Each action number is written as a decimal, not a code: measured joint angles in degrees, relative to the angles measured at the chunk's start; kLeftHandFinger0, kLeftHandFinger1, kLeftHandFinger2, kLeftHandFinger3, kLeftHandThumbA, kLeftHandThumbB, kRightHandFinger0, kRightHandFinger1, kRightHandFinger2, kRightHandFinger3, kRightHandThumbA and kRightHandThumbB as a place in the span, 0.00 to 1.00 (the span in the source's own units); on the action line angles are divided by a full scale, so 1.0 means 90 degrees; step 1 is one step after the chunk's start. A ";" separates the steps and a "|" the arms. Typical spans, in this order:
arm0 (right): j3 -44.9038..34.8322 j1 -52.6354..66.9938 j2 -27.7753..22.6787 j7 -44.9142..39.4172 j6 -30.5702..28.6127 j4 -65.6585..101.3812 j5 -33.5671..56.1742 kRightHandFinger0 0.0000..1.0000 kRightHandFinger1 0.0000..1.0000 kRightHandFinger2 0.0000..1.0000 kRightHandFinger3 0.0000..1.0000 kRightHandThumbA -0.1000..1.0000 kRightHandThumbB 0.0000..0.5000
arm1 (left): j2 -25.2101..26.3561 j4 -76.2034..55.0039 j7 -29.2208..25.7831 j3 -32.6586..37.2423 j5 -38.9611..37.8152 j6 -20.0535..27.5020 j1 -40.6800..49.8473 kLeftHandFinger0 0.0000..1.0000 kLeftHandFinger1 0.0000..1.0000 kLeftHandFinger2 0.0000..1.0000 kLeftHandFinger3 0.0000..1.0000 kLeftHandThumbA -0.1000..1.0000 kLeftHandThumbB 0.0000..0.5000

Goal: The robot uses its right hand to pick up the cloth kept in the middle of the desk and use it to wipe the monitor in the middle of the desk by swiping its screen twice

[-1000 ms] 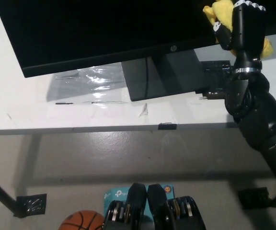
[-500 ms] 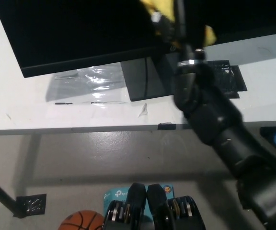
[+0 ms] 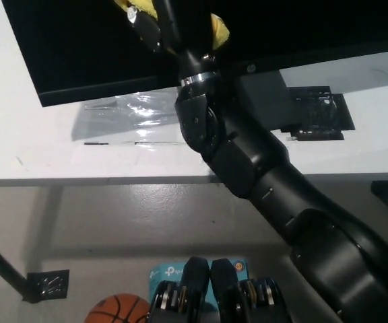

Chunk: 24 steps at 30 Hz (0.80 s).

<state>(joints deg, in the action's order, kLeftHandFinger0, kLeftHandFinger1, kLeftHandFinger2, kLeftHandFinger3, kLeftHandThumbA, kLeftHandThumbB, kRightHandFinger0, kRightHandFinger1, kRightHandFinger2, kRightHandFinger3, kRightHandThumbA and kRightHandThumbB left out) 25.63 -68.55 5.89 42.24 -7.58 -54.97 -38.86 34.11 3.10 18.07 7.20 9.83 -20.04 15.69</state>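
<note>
The white flat worktop carries the black flat-screen monitor on its dark grey stand base at the far middle. A clear crinkled plastic sheet lies left of the base, and a black rectangular mat lies right of it.

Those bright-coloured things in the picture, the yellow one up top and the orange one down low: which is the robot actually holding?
The yellow cloth, gripped in the black right hand against the monitor. The orange basketball sits untouched on the floor.
</note>
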 measured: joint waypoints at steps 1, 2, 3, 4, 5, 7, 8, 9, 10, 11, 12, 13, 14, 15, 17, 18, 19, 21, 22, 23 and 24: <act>0.0011 0.0027 -0.0030 -0.0019 0.0000 0.0033 -0.0014 0.00 0.00 0.00 0.72 0.00 0.02 | 0.0000 0.0029 -0.0001 0.0012 0.0007 0.0000 -0.0005 0.87 0.85 0.92 1.00 0.16 0.10; 0.0030 0.0072 -0.0075 -0.0028 0.0000 0.0085 -0.0037 0.00 0.00 0.00 0.72 0.00 0.02 | 0.0000 0.0066 -0.0003 0.0028 0.0020 0.0001 -0.0010 0.87 0.85 0.92 1.00 0.17 0.10; 0.0049 0.0120 -0.0125 -0.0036 -0.0002 0.0140 -0.0060 0.00 0.00 0.00 0.72 0.00 0.01 | 0.0000 0.0098 -0.0005 0.0038 0.0032 0.0002 -0.0018 0.85 0.83 0.89 1.00 0.17 0.11; 0.0070 0.0171 -0.0177 -0.0047 -0.0006 0.0193 -0.0075 0.00 0.00 0.00 0.74 0.00 0.00 | -0.0001 0.0122 -0.0005 0.0043 0.0040 0.0003 -0.0020 0.83 0.82 0.89 1.00 0.16 0.09; 0.0086 0.0265 -0.0257 -0.0085 -0.0014 0.0303 -0.0084 0.00 0.01 0.07 0.75 0.00 0.00 | -0.0001 0.0141 -0.0006 0.0040 0.0041 0.0006 -0.0019 0.82 0.83 0.90 1.00 0.15 0.08; 0.0085 0.0500 -0.0428 -0.0222 -0.0016 0.0662 -0.0082 0.00 0.00 0.13 0.73 0.00 0.00 | -0.0001 0.0143 -0.0005 0.0030 0.0035 0.0013 -0.0013 0.82 0.83 0.90 1.00 0.14 0.07; 0.0089 0.0647 -0.0523 -0.0289 -0.0017 0.0870 -0.0087 0.00 0.00 0.10 0.72 0.00 0.01 | -0.0001 0.0135 -0.0005 0.0021 0.0032 0.0011 -0.0009 0.84 0.83 0.90 1.00 0.14 0.08; 0.0097 0.0781 -0.0616 -0.0335 -0.0024 0.1018 -0.0100 0.00 0.00 0.08 0.70 0.00 0.00 | -0.0001 0.0129 -0.0005 0.0010 0.0028 0.0011 -0.0007 0.84 0.84 0.90 1.00 0.14 0.08; 0.0105 0.0905 -0.0701 -0.0373 -0.0042 0.1180 -0.0118 0.00 0.00 0.16 0.69 0.00 0.00 | -0.0002 0.0130 -0.0005 -0.0003 0.0024 0.0011 -0.0009 0.85 0.84 0.89 1.00 0.16 0.09; 0.0117 0.1051 -0.0809 -0.0410 -0.0064 0.1320 -0.0139 0.00 0.05 0.25 0.70 0.00 0.00 | -0.0002 0.0146 -0.0005 -0.0010 0.0019 0.0020 -0.0015 0.83 0.82 0.87 1.00 0.16 0.11; 0.0123 0.1167 -0.0902 -0.0429 -0.0089 0.1446 -0.0156 0.00 0.01 0.21 0.72 0.00 0.00 | -0.0002 0.0180 -0.0006 -0.0019 0.0016 0.0027 -0.0025 0.82 0.81 0.87 1.00 0.16 0.10; 0.0120 0.1361 -0.1045 -0.0496 -0.0100 0.1678 -0.0164 0.00 0.00 0.18 0.73 0.00 0.00 | -0.0003 0.0209 -0.0007 -0.0038 0.0012 0.0035 -0.0036 0.82 0.81 0.87 1.00 0.16 0.11; 0.0117 0.1528 -0.1176 -0.0554 -0.0104 0.1902 -0.0167 0.00 0.00 0.14 0.73 0.00 0.00 | -0.0003 0.0219 -0.0007 -0.0059 0.0008 0.0038 -0.0043 0.81 0.81 0.86 1.00 0.15 0.10; 0.0113 0.1628 -0.1248 -0.0592 -0.0104 0.2025 -0.0167 0.00 0.00 0.11 0.77 0.00 0.00 | -0.0003 0.0229 -0.0008 -0.0066 0.0005 0.0045 -0.0048 0.82 0.81 0.87 1.00 0.15 0.09; 0.0060 0.2077 -0.1542 -0.0746 -0.0102 0.2625 -0.0161 0.00 0.00 0.12 0.77 0.00 0.00 | -0.0005 0.0312 -0.0008 -0.0088 0.0000 0.0053 -0.0102 0.84 0.84 0.88 1.00 0.16 0.11; 0.0038 0.2238 -0.1642 -0.0813 -0.0102 0.2840 -0.0161 0.00 0.00 0.10 0.75 0.00 0.00 | -0.0006 0.0326 -0.0008 -0.0102 -0.0002 0.0054 -0.0117 0.85 0.84 0.89 1.00 0.17 0.12; 0.0016 0.2371 -0.1729 -0.0883 -0.0099 0.3004 -0.0161 0.00 0.00 0.09 0.73 0.00 0.00 | -0.0006 0.0345 -0.0008 -0.0117 -0.0003 0.0056 -0.0121 0.86 0.85 0.89 1.00 0.17 0.12; -0.0042 0.2681 -0.1924 -0.1028 -0.0092 0.3400 -0.0162 0.00 0.00 0.04 0.73 0.00 0.00 | -0.0007 0.0381 -0.0008 -0.0135 -0.0003 0.0060 -0.0139 0.85 0.85 0.90 1.00 0.18 0.11; -0.0082 0.2797 -0.2009 -0.1083 -0.0088 0.3564 -0.0164 0.00 0.00 0.03 0.74 0.00 0.00 | -0.0007 0.0378 -0.0008 -0.0146 -0.0004 0.0060 -0.0140 0.86 0.86 0.91 1.00 0.18 0.11; -0.0116 0.2910 -0.2071 -0.1150 -0.0081 0.3667 -0.0165 0.00 0.04 0.12 0.73 0.00 0.02 | -0.0007 0.0379 -0.0008 -0.0166 -0.0003 0.0061 -0.0139 0.86 0.86 0.91 1.00 0.18 0.11; -0.0164 0.3009 -0.2138 -0.1208 -0.0076 0.3761 -0.0163 0.00 0.01 0.12 0.73 0.00 0.00 | -0.0007 0.0386 -0.0009 -0.0181 -0.0006 0.0067 -0.0138 0.86 0.86 0.91 1.00 0.17 0.11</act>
<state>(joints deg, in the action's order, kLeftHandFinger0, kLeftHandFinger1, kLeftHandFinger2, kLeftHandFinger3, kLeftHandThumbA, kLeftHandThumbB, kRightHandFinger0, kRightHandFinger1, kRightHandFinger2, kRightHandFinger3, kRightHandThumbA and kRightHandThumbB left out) 24.15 -41.47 -13.35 31.37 -8.27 -21.12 -40.33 34.05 6.57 17.99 5.58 9.77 -19.44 14.45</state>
